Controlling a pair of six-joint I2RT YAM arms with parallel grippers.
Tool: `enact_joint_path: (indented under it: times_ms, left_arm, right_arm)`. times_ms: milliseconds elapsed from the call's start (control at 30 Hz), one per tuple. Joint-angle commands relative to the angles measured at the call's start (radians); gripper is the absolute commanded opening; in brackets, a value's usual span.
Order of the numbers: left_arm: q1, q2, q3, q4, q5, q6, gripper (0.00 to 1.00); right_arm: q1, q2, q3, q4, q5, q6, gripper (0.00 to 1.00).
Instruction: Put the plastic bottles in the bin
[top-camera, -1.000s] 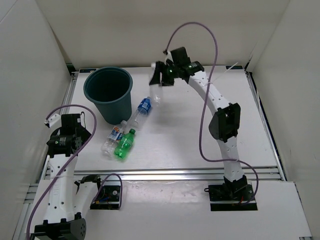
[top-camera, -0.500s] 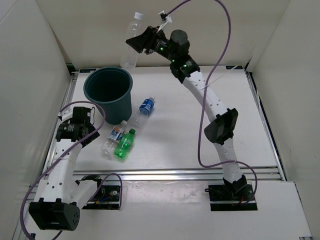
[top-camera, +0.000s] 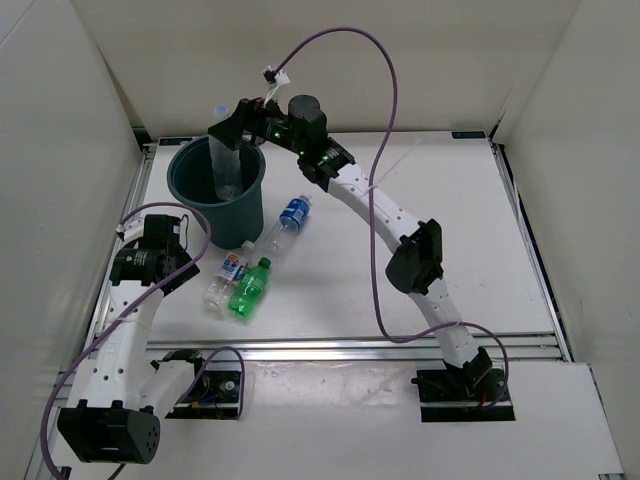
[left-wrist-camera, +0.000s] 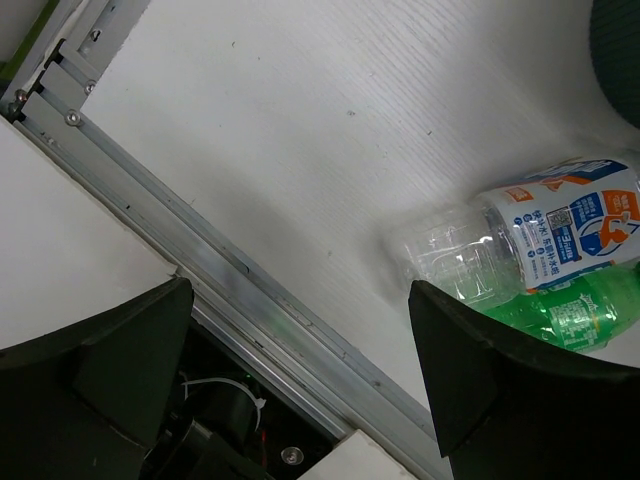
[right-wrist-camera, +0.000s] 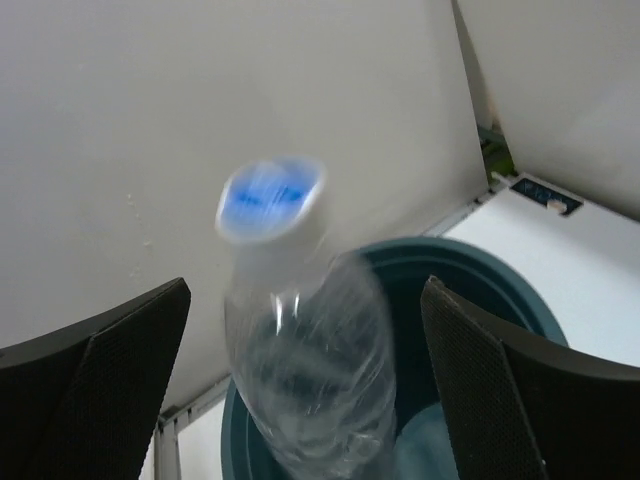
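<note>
partly inside the round tapered teal bin (top-camera: 225, 222), a clear plastic bottle (top-camera: 230, 165)

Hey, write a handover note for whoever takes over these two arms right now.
Left gripper: open, empty, above the table near two bottles.
Right gripper: open over the bin. A clear bottle is upright between its fingers, blurred, lower part inside the rim.
Done: that bottle, probably dropping in.
Left: three lying on the table, the blue-label bottle, white-label bottle and green bottle.
</note>
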Motion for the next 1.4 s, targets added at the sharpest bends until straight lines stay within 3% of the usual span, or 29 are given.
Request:
enact_joint_path:
  times_ms: [0,133,300,433,633,1000,1367]
  left_arm:
    - [-0.005,-0.016,-0.003,0.012,-0.013,-0.009,1.0]
    - [-0.005,-0.025,0.006,-0.008,-0.05,-0.034,1.0]
    - [-0.005,-0.044,0.017,-0.037,-0.097,-0.089,1.0]
    - [0.004,-0.053,0.017,-0.046,-0.116,-0.098,1.0]
    - [0.035,-0.053,0.017,-0.047,-0.125,-0.117,1.0]
    - [0.055,-0.062,0.026,-0.065,-0.134,-0.126,1.0]
    - [0.055,-0.033,0.026,-0.065,-0.116,-0.126,1.0]
  right_arm:
    - [-0.002,-0.143,0.005,-0.07,0.036,-0.078,1.0]
    - [-0.077,-0.312,-0.141,-0.148,0.078,-0.019,1.0]
    - [-0.266,-0.402,-0.213,-0.304,0.134,0.24,1.0]
    - [-0.385,-0.329,-0.196,-0.461,-0.023,0.317,1.0]
    - [-0.409,-0.222,-0.333,-0.527,-0.118,0.308,1.0]
    - [-0.398,0.024,-0.323,-0.572,-0.264,0.284,1.0]
    - [-0.298,0.197,-0.313,-0.56,-0.355,0.284,1.0]
